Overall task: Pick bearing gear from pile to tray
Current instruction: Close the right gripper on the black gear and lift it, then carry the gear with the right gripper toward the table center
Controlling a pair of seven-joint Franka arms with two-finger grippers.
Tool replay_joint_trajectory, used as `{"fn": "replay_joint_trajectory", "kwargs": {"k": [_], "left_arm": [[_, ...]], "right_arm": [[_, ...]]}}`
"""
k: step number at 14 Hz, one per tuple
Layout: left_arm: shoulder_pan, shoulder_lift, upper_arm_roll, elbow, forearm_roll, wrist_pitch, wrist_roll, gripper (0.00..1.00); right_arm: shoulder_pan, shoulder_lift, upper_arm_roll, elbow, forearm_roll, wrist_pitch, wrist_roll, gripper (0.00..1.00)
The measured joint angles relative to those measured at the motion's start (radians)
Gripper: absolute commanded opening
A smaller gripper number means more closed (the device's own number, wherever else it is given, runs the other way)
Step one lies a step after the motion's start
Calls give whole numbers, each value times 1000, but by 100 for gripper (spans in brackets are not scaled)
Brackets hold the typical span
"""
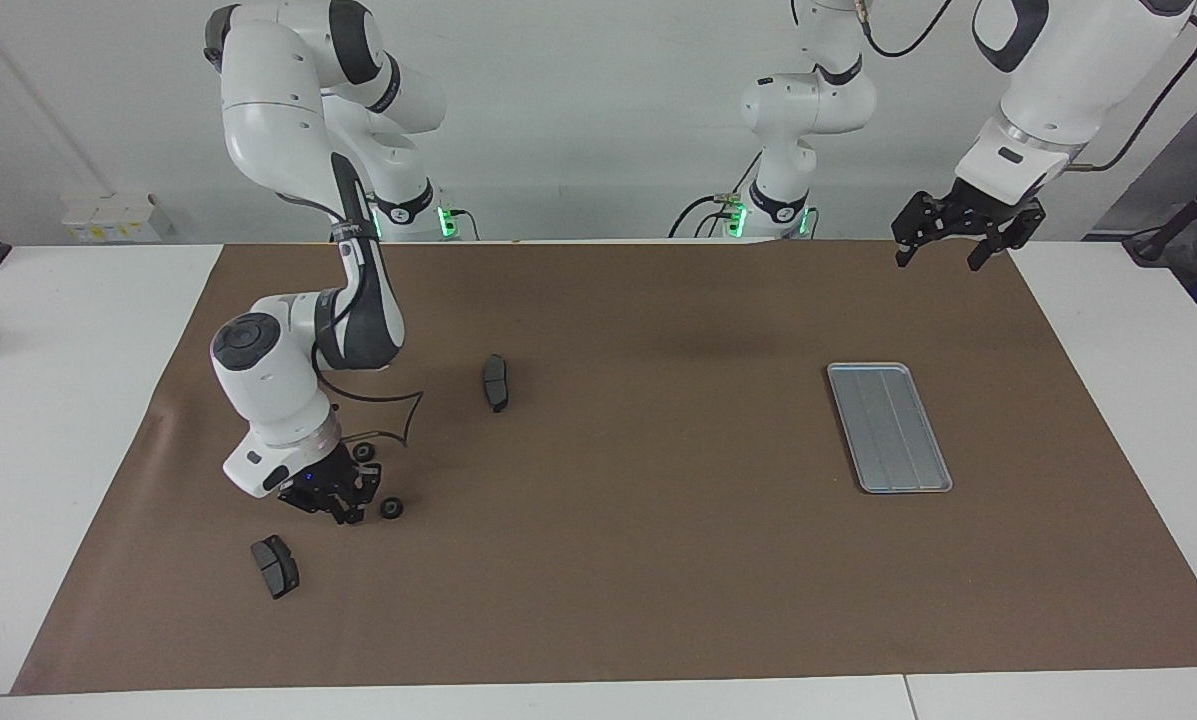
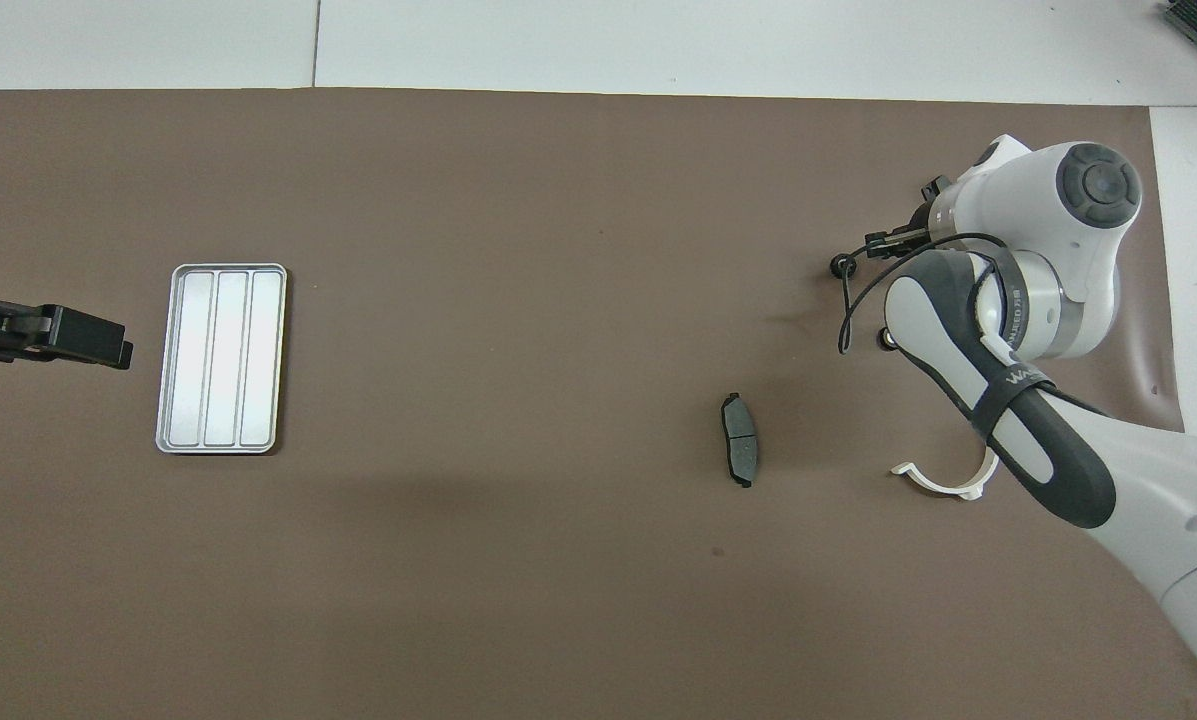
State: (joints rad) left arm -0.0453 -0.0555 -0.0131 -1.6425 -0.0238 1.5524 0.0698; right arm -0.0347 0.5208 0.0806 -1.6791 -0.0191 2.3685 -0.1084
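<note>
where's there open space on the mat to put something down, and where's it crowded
Bare mat stretches between the tray and the brake pad lying mid-table. It is crowded at the right arm's end, where the right end effector sits low among the black rings and a second pad.

Even bright light — soft shadows

Tray [image 2: 222, 358]: ridged metal, bright satin sheen. Table cover [image 1: 658, 560]: matt brown sheet, smooth, slightly wrinkled at one edge. Brake pads [image 1: 496, 382]: dull dark grey, unpolished. Half-ring bracket [image 2: 943, 483]: smooth white plastic. Arm shells [image 1: 288, 100]: glossy white plastic with black matt joints.
</note>
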Motion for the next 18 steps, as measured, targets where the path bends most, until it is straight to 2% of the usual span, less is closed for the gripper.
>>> {"fn": "replay_joint_trajectory", "kwargs": {"k": [4,11,15,18], "left_arm": [[0,0,0,0,0,0,0,100],[0,0,0,0,0,0,0,100],[0,0,0,0,0,0,0,100],[0,0,0,0,0,0,0,100]], "right_arm": [[80,-1,1,43,0,-57,46,0],[305,-1,2,69,-50,-85,387,0],[433,6,2,156,-95,-201,567,0],[500,60,1,277,-104,-278,659,0]]}}
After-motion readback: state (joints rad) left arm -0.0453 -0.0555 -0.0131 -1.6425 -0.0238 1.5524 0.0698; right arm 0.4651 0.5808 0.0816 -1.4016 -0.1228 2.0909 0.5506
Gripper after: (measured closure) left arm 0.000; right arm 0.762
